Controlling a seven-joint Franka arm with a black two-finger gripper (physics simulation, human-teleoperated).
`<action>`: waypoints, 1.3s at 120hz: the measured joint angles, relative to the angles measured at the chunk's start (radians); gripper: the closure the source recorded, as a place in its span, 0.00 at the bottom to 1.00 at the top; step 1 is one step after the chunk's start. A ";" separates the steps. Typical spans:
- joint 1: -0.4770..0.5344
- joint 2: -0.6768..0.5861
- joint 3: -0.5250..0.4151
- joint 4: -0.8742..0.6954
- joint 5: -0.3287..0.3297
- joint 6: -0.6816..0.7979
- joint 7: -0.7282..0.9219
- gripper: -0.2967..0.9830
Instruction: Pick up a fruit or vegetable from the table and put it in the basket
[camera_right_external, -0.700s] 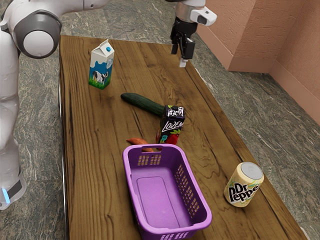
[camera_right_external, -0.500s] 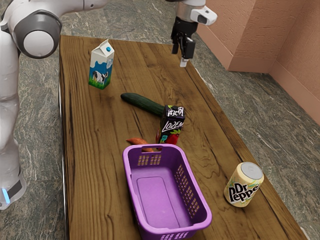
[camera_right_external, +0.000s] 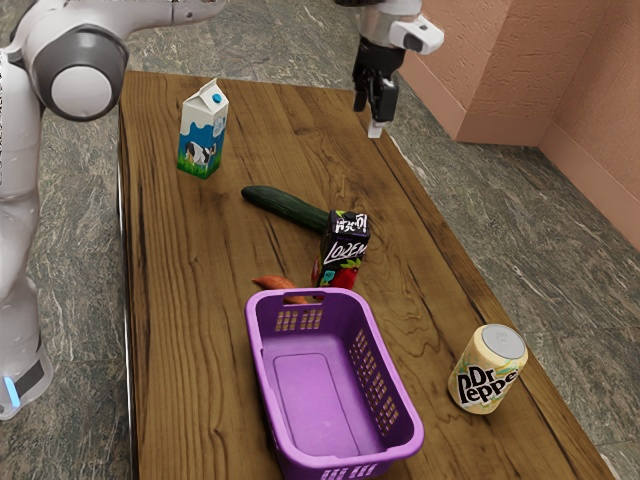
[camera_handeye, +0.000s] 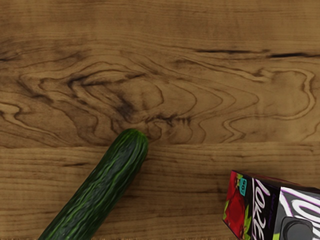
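Observation:
High above the table's far part, the gripper (camera_right_external: 369, 112) is open, with nothing between its fingers. A dark green cucumber (camera_right_external: 285, 206) lies on the table, one end by the black juice box. In the wrist view the cucumber (camera_handeye: 97, 192) points its rounded end toward bare wood. An orange carrot (camera_right_external: 278, 288) lies against the near side of the juice box, partly hidden behind the basket's rim. The purple basket (camera_right_external: 262, 350) stands upright at the table's near part, and its visible floor holds nothing.
The juice box (camera_right_external: 344, 250) stands between cucumber and basket; in the wrist view the juice box (camera_handeye: 265, 212) is beside the cucumber. A milk carton (camera_right_external: 203, 135) is at the far left, and a Dr Pepper can (camera_right_external: 487, 370) stands right of the basket.
My hand has shifted slightly toward the exterior view's right, staying high above the table. The cucumber, carrot, basket and other objects have not moved.

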 joint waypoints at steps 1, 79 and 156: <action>-0.001 0.000 0.000 -0.006 0.000 0.000 0.000 0.23; -0.816 -0.383 0.773 -0.723 0.317 0.432 0.124 0.23; -0.836 -0.369 0.847 -0.807 0.359 0.570 0.216 0.23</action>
